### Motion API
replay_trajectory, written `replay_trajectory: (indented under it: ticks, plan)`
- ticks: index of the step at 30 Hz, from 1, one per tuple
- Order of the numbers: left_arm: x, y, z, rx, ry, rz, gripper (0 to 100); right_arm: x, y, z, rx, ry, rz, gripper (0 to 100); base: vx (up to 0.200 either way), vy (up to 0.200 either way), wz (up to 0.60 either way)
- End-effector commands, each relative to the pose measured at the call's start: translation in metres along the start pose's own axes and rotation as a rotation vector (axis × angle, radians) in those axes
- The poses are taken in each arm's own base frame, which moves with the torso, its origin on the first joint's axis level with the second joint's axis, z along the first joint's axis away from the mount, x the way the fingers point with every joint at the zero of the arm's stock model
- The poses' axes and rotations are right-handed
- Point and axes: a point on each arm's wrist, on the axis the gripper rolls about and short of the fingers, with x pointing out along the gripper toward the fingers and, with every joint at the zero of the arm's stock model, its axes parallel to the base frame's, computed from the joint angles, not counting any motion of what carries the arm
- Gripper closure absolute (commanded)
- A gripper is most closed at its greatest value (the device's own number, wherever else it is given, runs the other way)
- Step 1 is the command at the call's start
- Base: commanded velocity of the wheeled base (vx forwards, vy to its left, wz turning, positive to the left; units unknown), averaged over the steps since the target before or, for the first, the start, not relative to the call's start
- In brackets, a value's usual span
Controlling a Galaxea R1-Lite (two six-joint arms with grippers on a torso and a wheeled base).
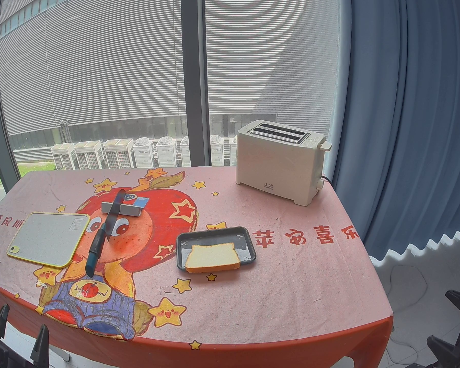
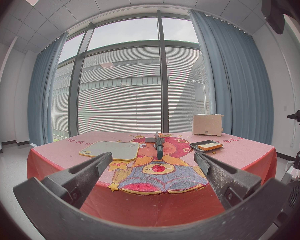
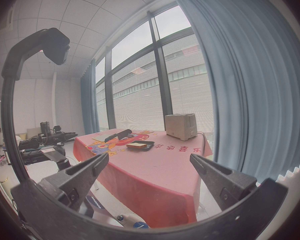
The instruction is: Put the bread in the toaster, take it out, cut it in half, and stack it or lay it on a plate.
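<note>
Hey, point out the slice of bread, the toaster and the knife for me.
slice of bread (image 1: pixel 212 256), head view, middle of its top face.
toaster (image 1: pixel 280 165), head view, its front wall.
knife (image 1: pixel 106 231), head view, mid-length, near where the handle starts.

Your head view's bottom edge cuts off the left gripper (image 1: pixel 21 333) and right gripper (image 1: pixel 457 325) below the fingertips. The bread (image 1: pixel 212 257) hides part of the plate's (image 1: pixel 209 237) near rim. You can't see inside the toaster's (image 1: pixel 278 162) slots.

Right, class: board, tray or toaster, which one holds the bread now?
The dark tray: the bread lies flat in it. The board, left of the knife, is bare, and the toaster slots look empty.
</note>
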Motion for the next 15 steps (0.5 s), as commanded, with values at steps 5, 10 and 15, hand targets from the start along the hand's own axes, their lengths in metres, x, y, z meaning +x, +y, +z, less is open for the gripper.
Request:
replay_trajectory:
  ticks: [5, 10, 15]
  plan:
    - [0.000, 0.000, -0.005, 0.000, 0.000, 0.000, 0, 0.006, -0.003, 0.003, 0.031, 0.054, 0.047, 0, 0.000, 0.000, 0.00]
    - [0.000, 0.000, -0.005, 0.000, 0.000, 0.000, 0, 0.009, -0.005, 0.006, 0.036, 0.073, 0.076, 0, 0.000, 0.000, 0.00]
    - [0.000, 0.000, -0.005, 0.000, 0.000, 0.000, 0, 0.011, -0.006, 0.011, 0.041, 0.088, 0.097, 0, 0.000, 0.000, 0.00]
